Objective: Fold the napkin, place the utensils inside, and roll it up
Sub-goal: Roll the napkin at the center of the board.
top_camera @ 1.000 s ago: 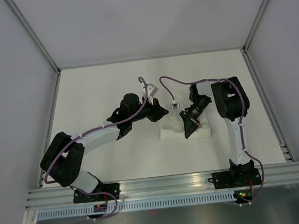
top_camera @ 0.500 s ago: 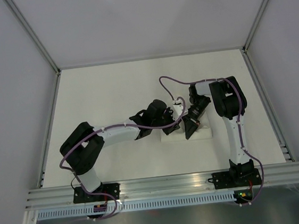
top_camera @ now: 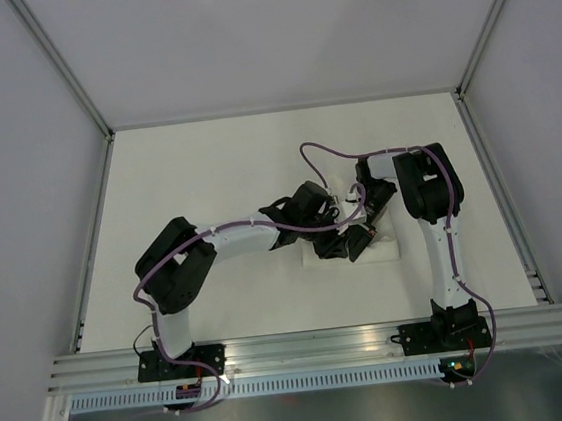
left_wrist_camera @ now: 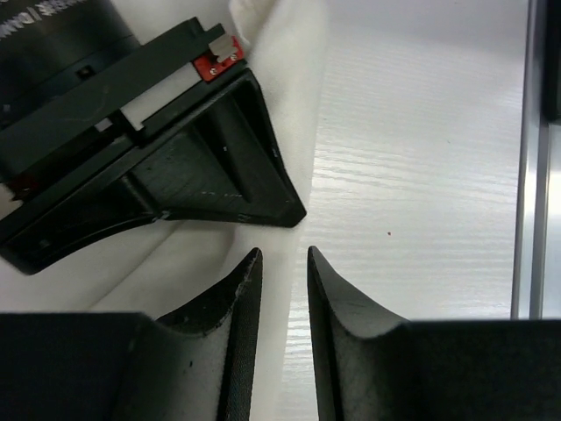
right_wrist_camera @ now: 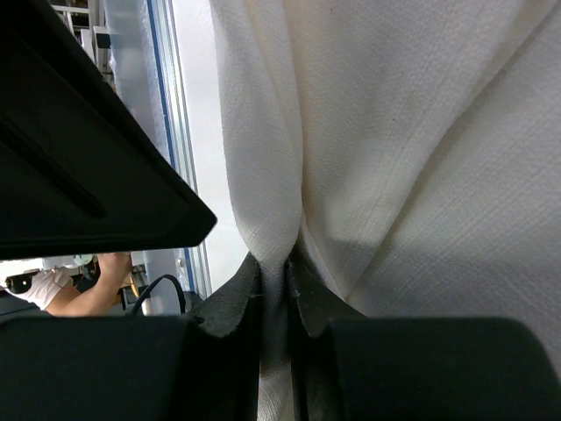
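The napkin (top_camera: 385, 250) lies as a broad, roughly square white cloth right of the table's centre. My right gripper (top_camera: 359, 243) comes down on its near left part and is shut on a raised fold of the cloth (right_wrist_camera: 273, 263), with the napkin (right_wrist_camera: 394, 132) filling that view. My left gripper (top_camera: 338, 248) sits right beside it at the cloth's left end. In the left wrist view its jaws (left_wrist_camera: 280, 254) stand a little apart, open, over the napkin's edge (left_wrist_camera: 298, 96), and the right gripper's black body (left_wrist_camera: 175, 175) is just ahead. The utensils are hidden.
Purple cables (top_camera: 323, 152) loop above both wrists. An aluminium rail (top_camera: 315, 346) runs along the near edge, and frame posts and white walls close in the table (top_camera: 196, 169) on three sides. The left gripper's black housing (right_wrist_camera: 79, 158) crowds the right wrist view.
My left arm has swung right and toward the near edge, bringing its gripper against the napkin's left end beside the right gripper. The right gripper has kept its hold and barely moved.
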`<state>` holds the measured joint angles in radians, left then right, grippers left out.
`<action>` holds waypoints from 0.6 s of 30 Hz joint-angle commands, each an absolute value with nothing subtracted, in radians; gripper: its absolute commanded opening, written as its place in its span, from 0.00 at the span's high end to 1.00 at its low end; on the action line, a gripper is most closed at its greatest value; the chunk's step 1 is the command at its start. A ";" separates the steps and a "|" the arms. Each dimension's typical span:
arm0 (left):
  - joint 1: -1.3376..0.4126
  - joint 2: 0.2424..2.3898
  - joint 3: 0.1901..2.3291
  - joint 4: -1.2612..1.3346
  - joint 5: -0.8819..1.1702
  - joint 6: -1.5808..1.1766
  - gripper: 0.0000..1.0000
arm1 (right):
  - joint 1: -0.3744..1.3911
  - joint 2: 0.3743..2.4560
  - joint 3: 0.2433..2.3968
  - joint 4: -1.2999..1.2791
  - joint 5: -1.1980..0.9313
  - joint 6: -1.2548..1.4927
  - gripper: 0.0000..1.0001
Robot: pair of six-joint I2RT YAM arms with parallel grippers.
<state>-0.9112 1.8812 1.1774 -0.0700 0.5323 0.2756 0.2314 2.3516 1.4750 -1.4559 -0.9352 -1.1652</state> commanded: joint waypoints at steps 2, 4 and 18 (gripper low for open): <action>-0.916 1.930 1.223 -0.104 0.644 0.293 0.67 | 0.224 2.384 1.491 -1.305 -0.844 -1.221 0.88; -0.916 1.947 1.224 -0.103 0.638 0.293 0.67 | 0.224 2.384 1.491 -1.305 -0.842 -1.223 0.88; -0.913 1.951 1.177 0.040 0.548 0.232 0.68 | 0.224 2.379 1.486 -1.307 -0.842 -1.226 0.88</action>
